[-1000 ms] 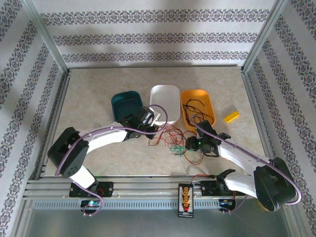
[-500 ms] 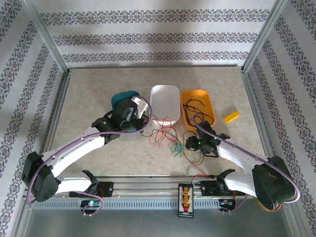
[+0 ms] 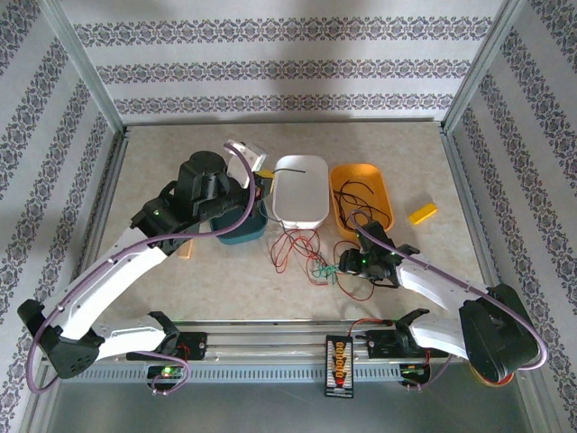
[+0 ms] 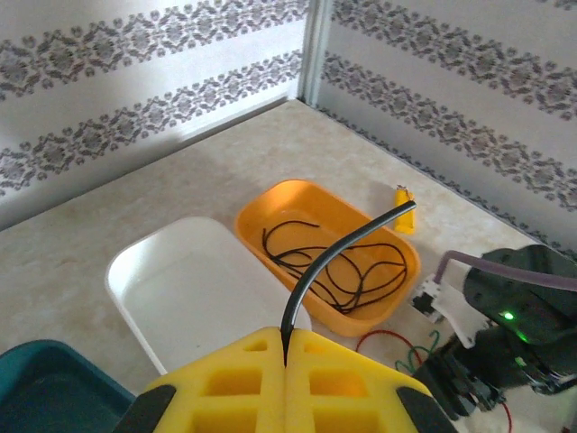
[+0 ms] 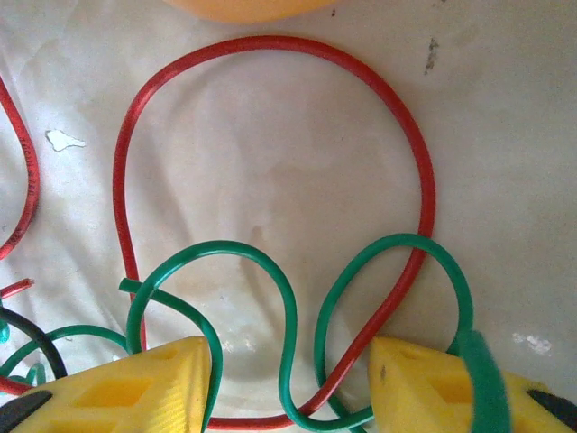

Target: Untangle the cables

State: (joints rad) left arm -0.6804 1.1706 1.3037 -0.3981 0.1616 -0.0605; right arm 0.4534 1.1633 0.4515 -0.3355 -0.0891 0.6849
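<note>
The cables lie as a red and green tangle (image 3: 302,248) on the table in front of the bins. My left gripper (image 4: 285,341) is raised above the white bin and shut on a black cable (image 4: 335,248) that arcs up to the right; from above this gripper (image 3: 255,176) shows over the teal bin. My right gripper (image 5: 288,361) is open and low on the table, its yellow fingers (image 5: 144,383) straddling green loops (image 5: 290,307) and a red loop (image 5: 270,43). Seen from above, it (image 3: 352,265) sits at the tangle's right end.
Three bins stand in a row: teal (image 3: 242,233), white (image 3: 300,161) and orange (image 3: 359,168). The orange bin holds a coiled black cable (image 4: 347,271). A small yellow block (image 3: 422,213) lies to the right of the orange bin. Metal rails border the table.
The left arm has moved almost straight up, away from the tangle, with the black cable in its jaws. The right arm has stayed put.
</note>
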